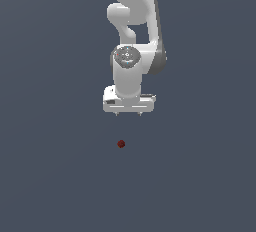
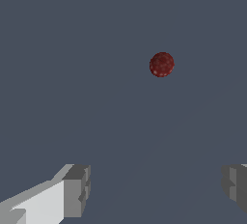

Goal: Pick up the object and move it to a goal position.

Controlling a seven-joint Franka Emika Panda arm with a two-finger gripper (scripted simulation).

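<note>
The jaws stand wide apart with nothing between them; in the wrist view one grey fingertip (image 2: 77, 189) and its partner sit well separated. The white gripper (image 1: 128, 113) hangs pointing down at the centre of the exterior view, above the plain dark grey worktop (image 1: 55, 176). The dark red ball (image 1: 121, 144) lies alone on that surface, below the gripper and slightly toward the exterior view's left, well clear of it. Being roughly round, the ball shows no long axis or facing direction.
</note>
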